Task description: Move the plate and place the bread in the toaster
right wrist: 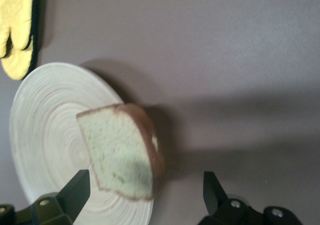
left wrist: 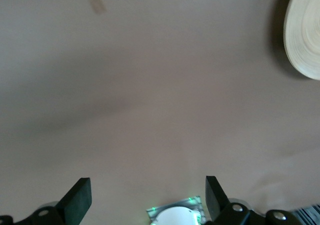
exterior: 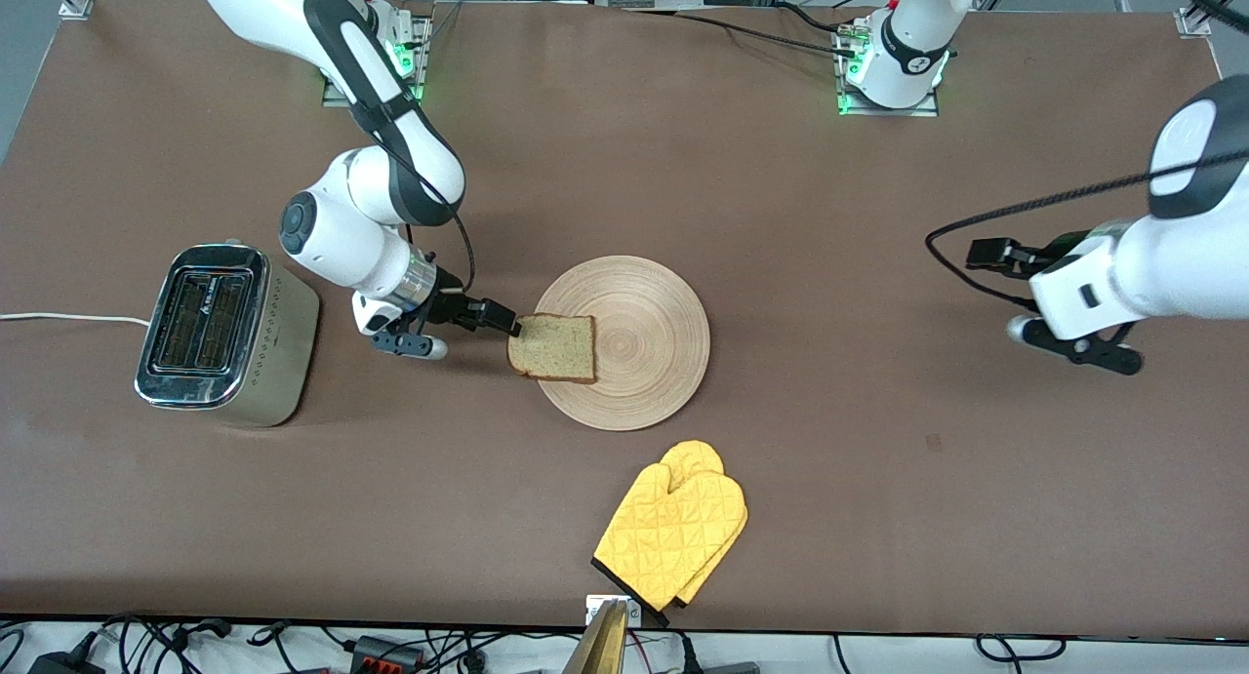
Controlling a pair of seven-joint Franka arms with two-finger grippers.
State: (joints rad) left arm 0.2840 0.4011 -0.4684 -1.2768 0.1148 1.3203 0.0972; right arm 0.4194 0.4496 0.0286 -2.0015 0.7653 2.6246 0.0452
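The pale wooden plate (exterior: 644, 337) lies mid-table. The bread (exterior: 553, 347) rests flat on its rim toward the right arm's end, one edge overhanging. The toaster (exterior: 224, 335) stands at that end, slots up. My right gripper (exterior: 410, 345) hovers low between toaster and plate, open, with nothing between its fingers. In the right wrist view the bread (right wrist: 122, 155) and plate (right wrist: 45, 135) sit just ahead of that gripper (right wrist: 147, 195). My left gripper (exterior: 1073, 347) moves open over bare table at the left arm's end. In the left wrist view that gripper (left wrist: 148, 200) is empty, and the plate's edge (left wrist: 305, 35) shows.
A yellow oven mitt (exterior: 673, 533) lies nearer the front camera than the plate, close to the table's front edge; it also shows in the right wrist view (right wrist: 17, 25). The toaster's white cord (exterior: 68, 317) runs off the table's end.
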